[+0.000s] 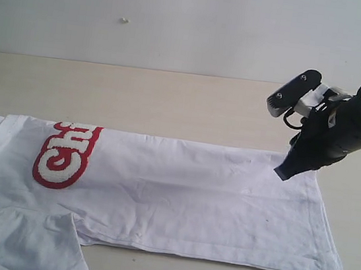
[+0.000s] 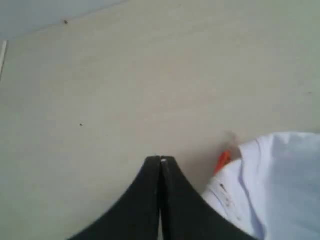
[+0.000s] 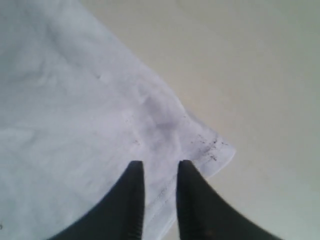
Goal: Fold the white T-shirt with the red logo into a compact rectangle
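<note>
Right gripper point(image 3: 159, 167) jaws: parted, nothing between them, above the white T-shirt point(image 1: 179, 195) at its far hem corner point(image 3: 220, 150).
Left gripper point(image 2: 161, 161) jaws: pressed together, empty, over bare table point(image 1: 172, 100) near the orange neck tag point(image 2: 222, 161).
Edges: far fold straight; a sleeve point(image 1: 33, 242) spills out near left.
Open room: bare table beyond the far fold and right of the hem.
Long axis: left to right in the exterior view, neck left, hem right.
Red logo point(image 1: 65, 154): towards the left, crossing that axis, cut off by the far fold.
</note>
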Robot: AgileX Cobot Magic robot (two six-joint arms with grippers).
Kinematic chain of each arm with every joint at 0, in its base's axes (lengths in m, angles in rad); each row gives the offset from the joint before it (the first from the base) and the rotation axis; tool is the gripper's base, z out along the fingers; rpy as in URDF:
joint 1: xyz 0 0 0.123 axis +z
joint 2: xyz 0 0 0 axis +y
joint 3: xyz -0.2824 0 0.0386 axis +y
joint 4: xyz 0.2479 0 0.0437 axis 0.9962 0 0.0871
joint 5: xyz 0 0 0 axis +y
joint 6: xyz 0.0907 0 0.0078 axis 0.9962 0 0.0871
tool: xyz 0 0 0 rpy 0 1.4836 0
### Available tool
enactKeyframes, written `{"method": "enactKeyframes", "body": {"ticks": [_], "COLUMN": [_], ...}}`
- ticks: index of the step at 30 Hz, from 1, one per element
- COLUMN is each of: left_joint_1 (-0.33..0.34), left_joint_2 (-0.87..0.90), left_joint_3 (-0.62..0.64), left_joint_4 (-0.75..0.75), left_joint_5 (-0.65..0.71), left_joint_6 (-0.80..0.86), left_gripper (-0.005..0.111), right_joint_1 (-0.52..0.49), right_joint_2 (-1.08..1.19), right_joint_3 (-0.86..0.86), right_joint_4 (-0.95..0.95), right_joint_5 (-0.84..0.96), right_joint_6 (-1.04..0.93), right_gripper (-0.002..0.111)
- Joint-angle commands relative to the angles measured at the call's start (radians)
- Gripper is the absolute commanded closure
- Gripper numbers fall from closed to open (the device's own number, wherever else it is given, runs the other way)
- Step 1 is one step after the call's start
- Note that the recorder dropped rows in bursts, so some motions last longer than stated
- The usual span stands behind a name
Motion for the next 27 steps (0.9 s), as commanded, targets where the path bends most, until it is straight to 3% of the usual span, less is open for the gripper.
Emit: {"method": "enactKeyframes", "body": {"ticks": [1, 8, 14, 21, 27], "left_joint_1": [-0.062, -0.156, -0.171, -0.141, -0.053], "left_joint_2": [-0.002, 0.097, 0.196, 0.284, 0.295], "left_joint_3": [-0.004, 0.013, 0.016, 0.016, 0.016], "left_joint_4": [-0.06, -0.164, -0.141, 0.056, 0.127], "left_joint_5": [0.132, 0.187, 0.191, 0.106, 0.04], "left_joint_6": [0.008, 0.119, 0.119, 0.111, 0.111], "left_gripper": [0.107, 0.107, 0.107, 0.107, 0.107], "right_joint_1": [-0.004, -0.004, -0.004, -0.004, -0.004], "right_joint_2": [-0.009, -0.009, -0.009, -0.009, -0.009], "right_joint_3": [-0.005, -0.005, -0.005, -0.005, -0.005], "right_joint_4": [0.133, 0.266, 0.286, 0.286, 0.286], "right_joint_5": [0.03, 0.102, 0.112, 0.134, 0.163], "right_joint_6": [-0.015, -0.146, -0.165, -0.165, -0.165], "right_gripper": [0.108, 0.108, 0.108, 0.108, 0.108]}}
